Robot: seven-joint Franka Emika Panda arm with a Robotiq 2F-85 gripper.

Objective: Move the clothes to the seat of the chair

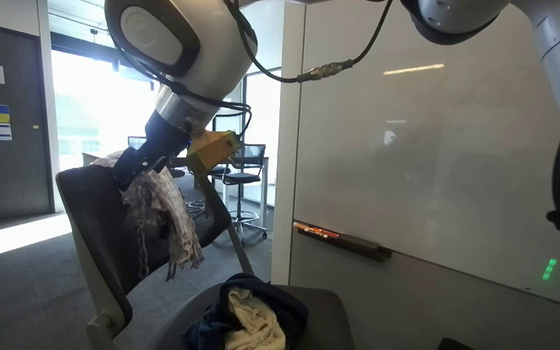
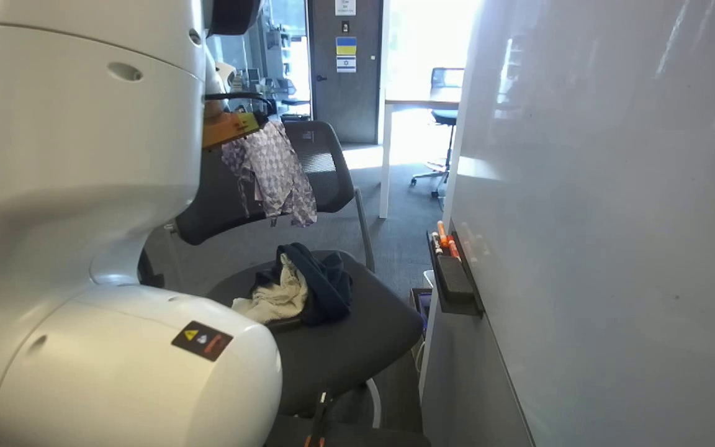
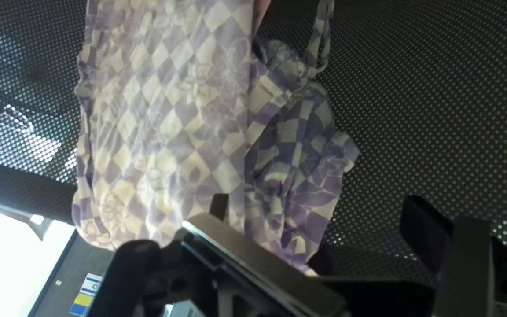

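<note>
Seat (image 2: 364, 341): I see the navy jacket (image 2: 331, 295) and cream cloth (image 2: 284, 295) bunched together on it.
Gripper (image 3: 321, 224): fingers (image 3: 464, 259) wide apart, near the patterned cloth (image 3: 170, 110) (touching or not, I can't tell from here).
Chair back (image 2: 332, 180): patterned cloth hanging over its top edge.
Door (image 2: 354, 102): well behind.

Beyond the gripper (image 1: 135, 176) in an exterior view: window (image 1: 100, 92), washed-out white; dark door (image 1: 22, 155) stands left of the gripper. Lower left, a bright strip of light (image 1: 17, 236) crosses grey floor (image 1: 27, 291). Right of the gripper: small black office chair (image 1: 242, 178) farther off, then whiteboard (image 1: 430, 160) with marker tray (image 1: 343, 246).
</note>
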